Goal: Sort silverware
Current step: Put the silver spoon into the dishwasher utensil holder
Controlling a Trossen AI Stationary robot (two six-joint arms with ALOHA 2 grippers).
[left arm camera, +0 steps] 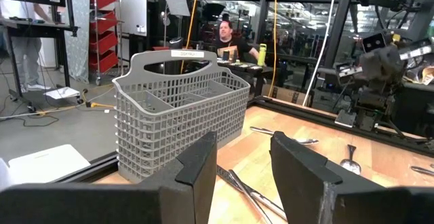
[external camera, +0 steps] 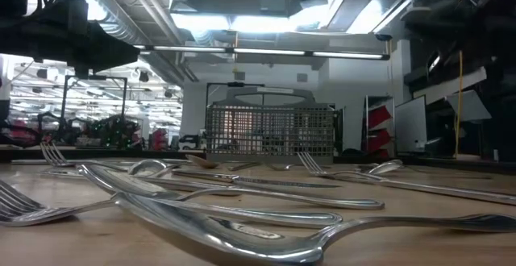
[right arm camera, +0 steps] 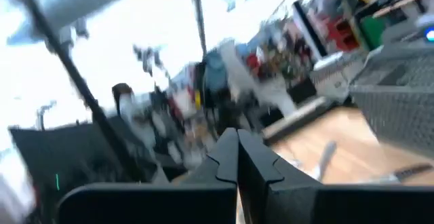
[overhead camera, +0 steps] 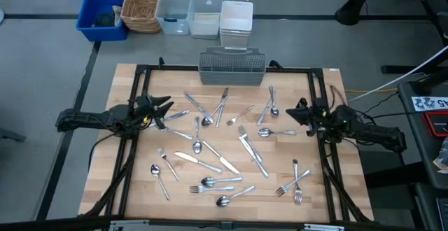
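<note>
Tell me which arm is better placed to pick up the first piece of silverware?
Probably left. The left tool is open and sits beside a spoon at the left of the silverware. The right tool is shut, so it must open first.

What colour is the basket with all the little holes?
Grey. The mesh basket shows best in the left wrist view, standing at the table's edge.

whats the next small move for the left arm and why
Probably lower the left gripper onto the nearest spoon and close on it. Its fingers stand open and hold nothing, the silverware lies scattered loose on the table, and the grey mesh basket at the far edge looks empty. The right gripper is shut and is moving at the right side.
</note>
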